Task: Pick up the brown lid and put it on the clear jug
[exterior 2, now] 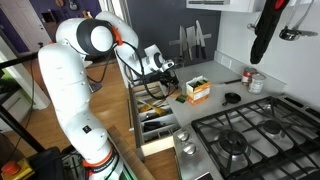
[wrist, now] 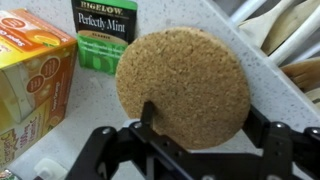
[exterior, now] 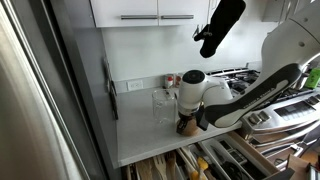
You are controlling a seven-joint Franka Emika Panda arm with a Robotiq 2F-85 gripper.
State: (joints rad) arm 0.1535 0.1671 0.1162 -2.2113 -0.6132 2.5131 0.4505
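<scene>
In wrist view, fingers (wrist: 272,145) wide astride brown lid (wrist: 185,85), grip uncertain.

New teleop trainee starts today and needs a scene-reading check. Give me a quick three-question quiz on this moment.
1. Fill in: in the wrist view, the orange carton lies to the ___ of the brown lid.
2. Pick one: the green box beyond the lid reads A) Perfectly Mint, B) Earl Grey, C) Chamomile.
3. True or false: the lid already sits on the clear jug.

Key: 1 left; 2 A; 3 false, the lid is between the open fingers.
</scene>
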